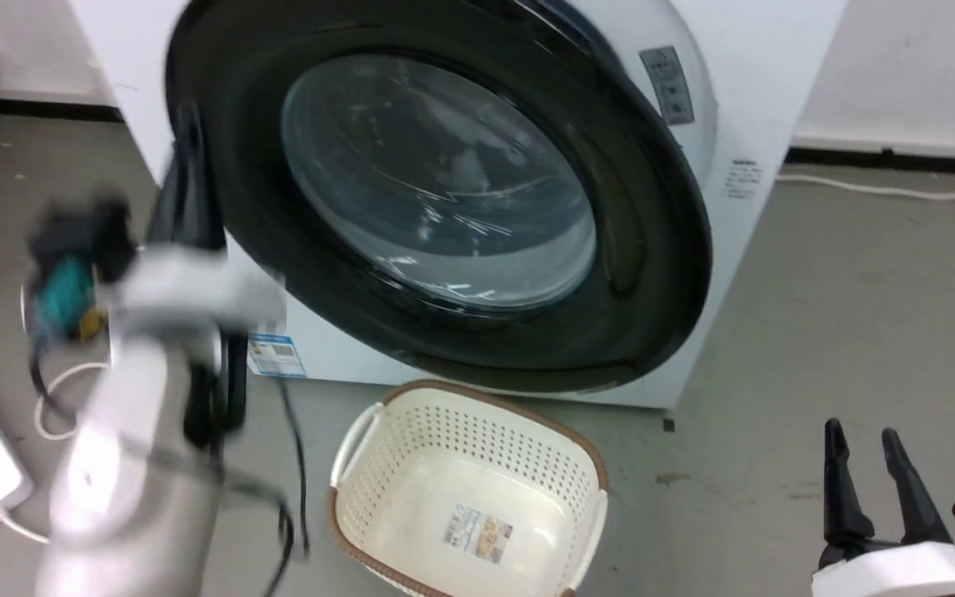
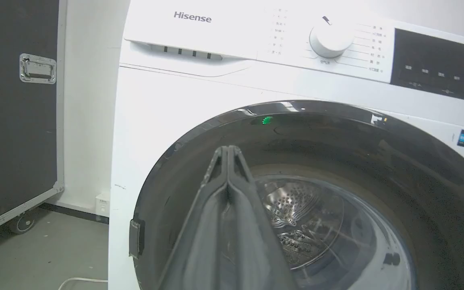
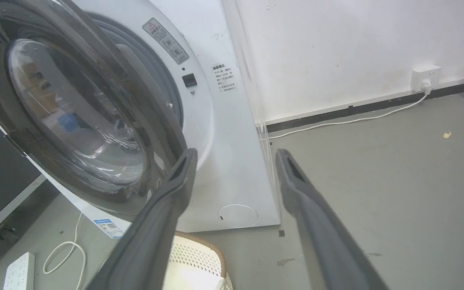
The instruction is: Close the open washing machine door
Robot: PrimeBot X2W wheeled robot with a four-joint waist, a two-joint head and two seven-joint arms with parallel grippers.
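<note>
Currently, you have the washing machine door (image 1: 652,249) ajar. It is hinged on the left, and its right edge stands off the white washing machine (image 1: 776,66); the right wrist view shows the gap. Your left claw (image 2: 228,151) has its fingers pressed together with nothing between them, pointed at the door's black ring; contact cannot be confirmed. Your right claw (image 1: 863,435) sits near right, fingers spread, gripping nothing, well apart from the door. A cream basket (image 1: 444,439) rests on the floor (image 1: 859,290) just in front of the machine.
</note>
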